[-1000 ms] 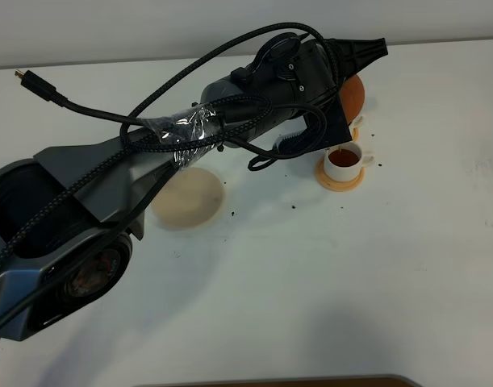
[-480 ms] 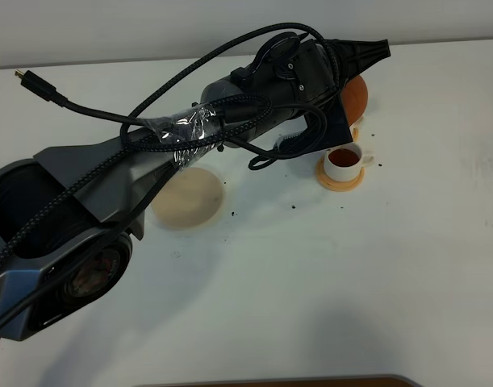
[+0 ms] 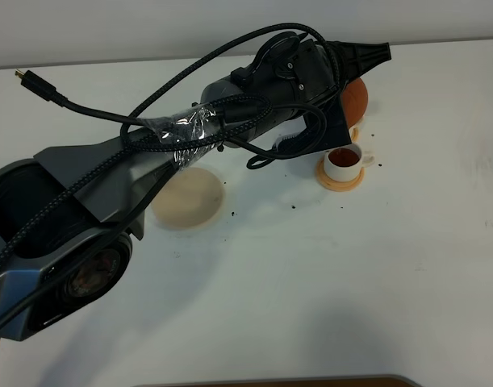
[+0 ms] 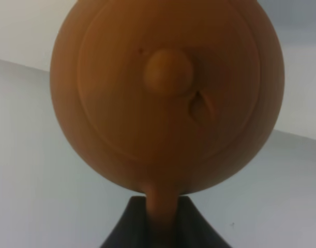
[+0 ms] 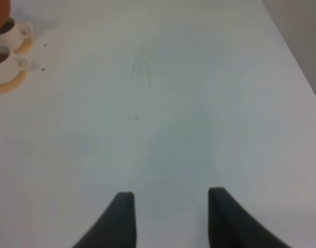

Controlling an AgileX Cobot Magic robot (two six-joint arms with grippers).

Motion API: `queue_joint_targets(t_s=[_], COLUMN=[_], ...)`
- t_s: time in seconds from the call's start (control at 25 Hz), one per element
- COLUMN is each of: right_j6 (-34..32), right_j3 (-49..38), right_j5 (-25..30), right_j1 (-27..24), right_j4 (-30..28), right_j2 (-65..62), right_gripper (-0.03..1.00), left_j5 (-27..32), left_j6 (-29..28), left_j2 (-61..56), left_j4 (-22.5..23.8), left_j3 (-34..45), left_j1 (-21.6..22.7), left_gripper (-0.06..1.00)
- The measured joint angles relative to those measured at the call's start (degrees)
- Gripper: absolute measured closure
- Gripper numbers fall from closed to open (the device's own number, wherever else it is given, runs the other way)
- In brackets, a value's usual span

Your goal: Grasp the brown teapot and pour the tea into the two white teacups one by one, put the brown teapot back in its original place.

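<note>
The brown teapot (image 3: 357, 98) hangs tilted in the air over the far cup, its lid facing the left wrist camera. My left gripper (image 3: 341, 95) is shut on its loop handle, and the dark fingers (image 4: 121, 232) pinch that handle just under the pot (image 4: 167, 98). One white teacup (image 3: 342, 162) holds dark tea and stands on an orange-tan coaster (image 3: 339, 182). The other teacup (image 5: 12, 30) sits just behind the near one (image 5: 2, 62), mostly hidden by the pot in the high view. The pale beige disc (image 3: 190, 197) lies bare. My right gripper (image 5: 170, 217) is open over bare table.
Dark specks (image 3: 294, 205) dot the white table around the cups. The left arm's bulky body and looping black cables (image 3: 173, 121) stretch across the left half of the high view. A loose cable plug (image 3: 24, 76) sticks out at the far left.
The teapot has barely moved. The thin stream seen at the near cup's rim a second ago is gone. The right gripper shows no earlier frame.
</note>
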State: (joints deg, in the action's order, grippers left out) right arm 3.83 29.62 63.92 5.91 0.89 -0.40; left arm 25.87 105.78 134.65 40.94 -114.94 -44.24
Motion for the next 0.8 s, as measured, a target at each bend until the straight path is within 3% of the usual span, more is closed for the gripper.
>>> queue_joint_targets(t_s=[0.16,0.48,0.6,0.8], right_j6=[0.00,0.02,0.02,0.02], right_j3=[0.00,0.00,0.00,0.00], right_j5=[0.00,0.00,0.00,0.00], right_j1=[0.00,0.00,0.00,0.00], right_j4=[0.00,0.00,0.00,0.00], right_j2=[0.00,0.00,0.00,0.00], right_gripper=[0.60,0.60,0.60,0.60], left_j5=[1.03,9.26,14.50,28.75], left_j6=[-3.45,-15.31,-19.68,-29.54], left_j2=[0.00,-0.88,-3.18,-7.06], left_j4=[-0.32,-2.44,-4.51,-4.62], left_j3=[0.00,0.00,0.00,0.00], left_j1=[0.00,0.00,0.00,0.00], left_gripper=[0.80,0.80,0.80,0.80])
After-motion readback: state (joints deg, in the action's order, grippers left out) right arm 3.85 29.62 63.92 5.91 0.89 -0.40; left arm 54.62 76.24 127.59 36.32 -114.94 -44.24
